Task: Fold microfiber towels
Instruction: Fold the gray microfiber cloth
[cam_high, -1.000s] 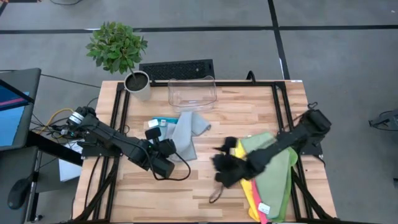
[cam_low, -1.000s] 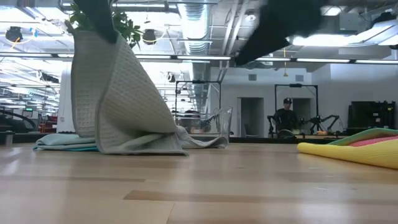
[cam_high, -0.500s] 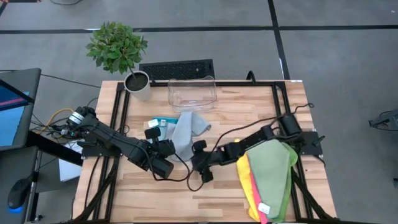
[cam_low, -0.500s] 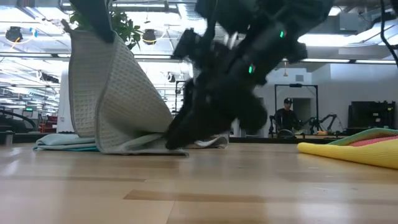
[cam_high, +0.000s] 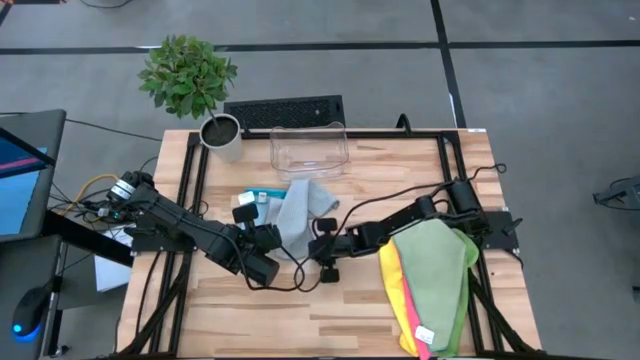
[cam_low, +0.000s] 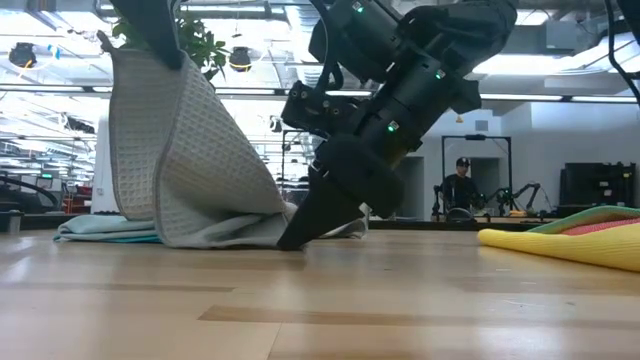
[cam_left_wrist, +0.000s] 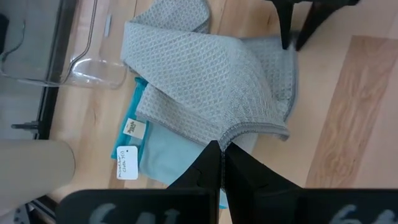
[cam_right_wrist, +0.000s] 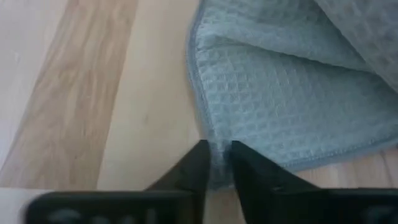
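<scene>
Grey towel (cam_high: 297, 217) sits mid-table, my left gripper (cam_high: 272, 236) clamped on one corner, right gripper (cam_high: 318, 249) at its 3 o'clock, pinching the other. Next: lift together and fold.

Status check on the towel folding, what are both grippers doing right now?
Left gripper shut on grey towel, one edge lifted. Right gripper pinching the towel's corner on the table. Nothing blocking.

Wooden table (cam_high: 400, 170); towels (cam_high: 435, 265), bin (cam_high: 309, 147)
</scene>
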